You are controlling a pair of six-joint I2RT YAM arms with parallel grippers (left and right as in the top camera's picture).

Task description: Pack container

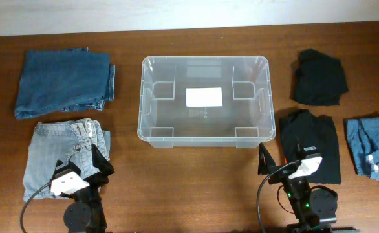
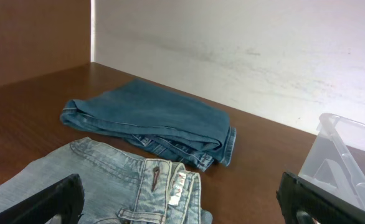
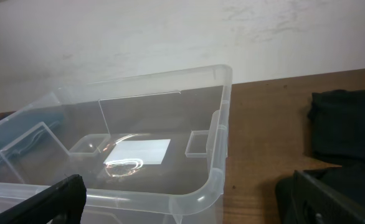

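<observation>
**Container [image 1: 202, 127] at mid-counter [image 1: 202, 188], clothes on both sides**

The container is set upright, and its white label [image 1: 204, 96] is seen through the base. To its left, dark jeans [image 1: 63, 84] and light jeans [image 1: 60, 158] are laid folded. To its right, a crumpled black garment [image 1: 317, 77], a folded black garment [image 1: 314, 152] and a denim piece [image 1: 372, 147] are spread. The left gripper [image 1: 91, 166] is seen wide open over the light jeans' edge. The right gripper [image 1: 280, 162] is seen wide open just before the container's near right corner.

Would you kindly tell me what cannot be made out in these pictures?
Overhead: markings below the container's white label, too small.
Overhead: small denim piece, cut by right edge.
Overhead: light jeans, corner under left tool.
Left wrist: container, cut by right edge.
</observation>
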